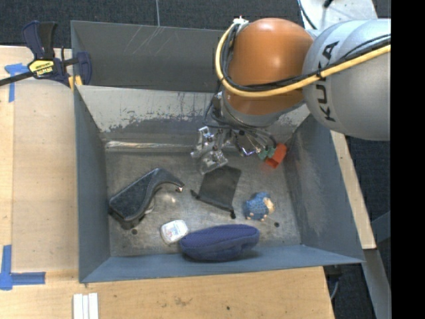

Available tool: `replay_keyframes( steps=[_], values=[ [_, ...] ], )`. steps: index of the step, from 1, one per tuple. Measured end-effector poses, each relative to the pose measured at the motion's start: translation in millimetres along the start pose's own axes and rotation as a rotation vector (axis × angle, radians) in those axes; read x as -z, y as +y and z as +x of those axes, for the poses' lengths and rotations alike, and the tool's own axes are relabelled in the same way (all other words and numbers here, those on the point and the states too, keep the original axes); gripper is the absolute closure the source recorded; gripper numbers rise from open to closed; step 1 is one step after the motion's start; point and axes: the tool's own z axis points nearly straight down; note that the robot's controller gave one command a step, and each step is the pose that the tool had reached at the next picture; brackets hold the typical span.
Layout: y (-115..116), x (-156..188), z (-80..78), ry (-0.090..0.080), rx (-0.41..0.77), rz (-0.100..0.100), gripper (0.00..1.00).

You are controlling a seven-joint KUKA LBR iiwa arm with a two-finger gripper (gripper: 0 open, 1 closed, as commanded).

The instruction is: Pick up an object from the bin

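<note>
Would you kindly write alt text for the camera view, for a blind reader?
The gripper hangs over the far edge of a flat black piece in the grey bin. A dark blue pouch, small blue toy and dark curved piece lie nearby.

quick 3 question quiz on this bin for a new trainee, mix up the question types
1. True or false: the dark blue oblong pouch lies against the far wall of the bin.
2. Which thing lies closest to the hand? A) the black flat piece B) the small white item C) the dark grey curved tool
3. Fill in: the small blue and yellow toy lies to the view's ____ of the black flat piece.

Key: 1 false, it lies along the near wall. 2 A. 3 right.
</note>
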Motion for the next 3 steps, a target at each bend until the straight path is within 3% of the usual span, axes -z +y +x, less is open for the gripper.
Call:
replay_keyframes(
  steps=[1,2,3],
  values=[
    [0.5,-3.8,1.4,0.007,-0.001,-0.003,0.00],
    [46.9,-142.6,-30.9,0.002,0.116,-0.002,0.00],
    [46.8,-137.2,-33.7,-0.011,0.113,-0.003,1.00]
  ],
)
